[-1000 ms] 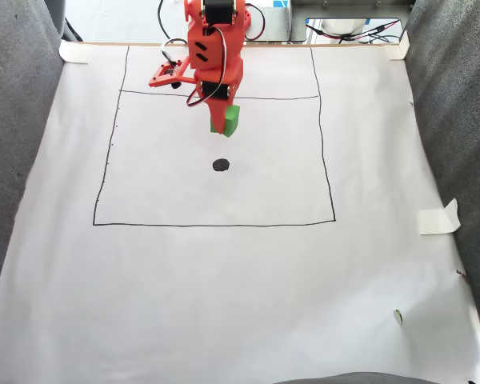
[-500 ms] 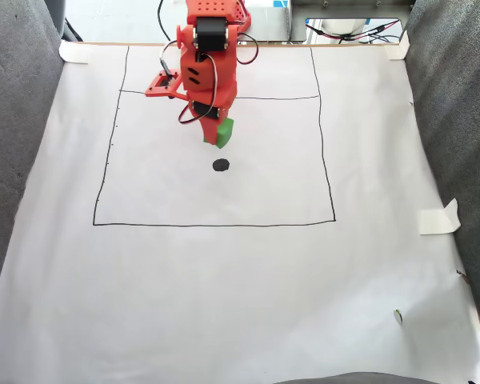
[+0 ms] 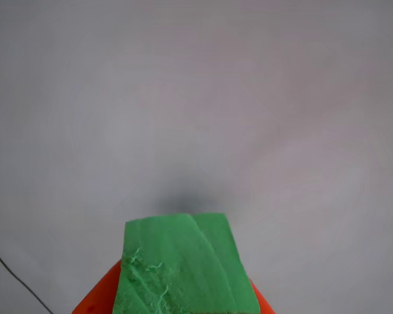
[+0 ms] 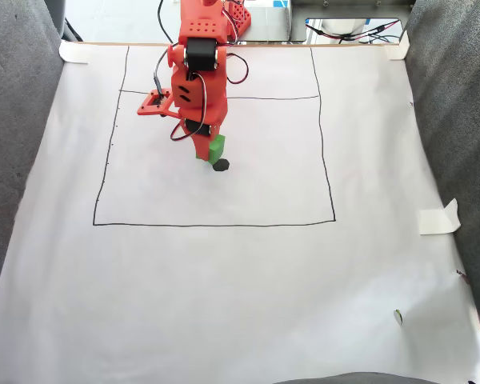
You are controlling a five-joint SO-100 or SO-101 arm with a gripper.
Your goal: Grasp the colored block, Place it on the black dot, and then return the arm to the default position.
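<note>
Pinching the colored block, orange jaws mostly hidden, black dot partly covered, just beside block.

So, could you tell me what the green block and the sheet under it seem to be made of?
The green block looks like soft foam or sponge: matte, with frayed, crumbly bits on its face, though the exact material is unclear. The white sheet looks like matte paper, carrying pen-drawn lines and taped down at a corner.
</note>
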